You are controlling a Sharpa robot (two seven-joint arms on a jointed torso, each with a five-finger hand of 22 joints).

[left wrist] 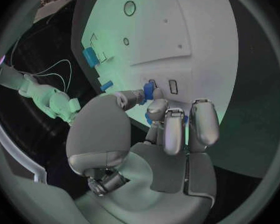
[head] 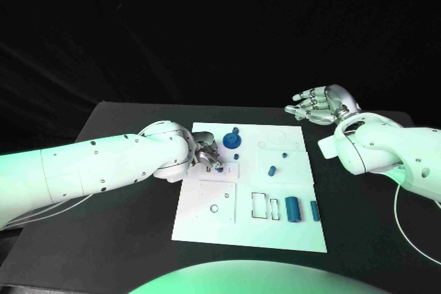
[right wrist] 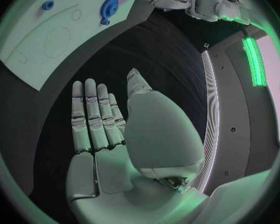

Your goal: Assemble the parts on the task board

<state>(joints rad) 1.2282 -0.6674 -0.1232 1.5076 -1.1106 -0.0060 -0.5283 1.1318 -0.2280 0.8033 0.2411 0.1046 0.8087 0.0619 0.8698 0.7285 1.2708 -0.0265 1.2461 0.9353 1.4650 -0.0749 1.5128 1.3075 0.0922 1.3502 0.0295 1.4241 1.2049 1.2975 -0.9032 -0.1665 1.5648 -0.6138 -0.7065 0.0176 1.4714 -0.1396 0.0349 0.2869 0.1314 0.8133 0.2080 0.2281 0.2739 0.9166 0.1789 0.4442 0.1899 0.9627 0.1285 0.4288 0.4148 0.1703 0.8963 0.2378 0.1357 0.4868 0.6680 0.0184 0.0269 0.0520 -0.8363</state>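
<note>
Small blue part (left wrist: pixel 149 90) in left robot hand (left wrist: pixel 168 127)

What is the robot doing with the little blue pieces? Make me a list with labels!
left hand: pinches a small blue part over the task board
right hand: open, holds nothing, raised beyond the board's far right corner
blue gear: on the board's far end
blue cylinder: lying at the board's near right
table: black
</note>
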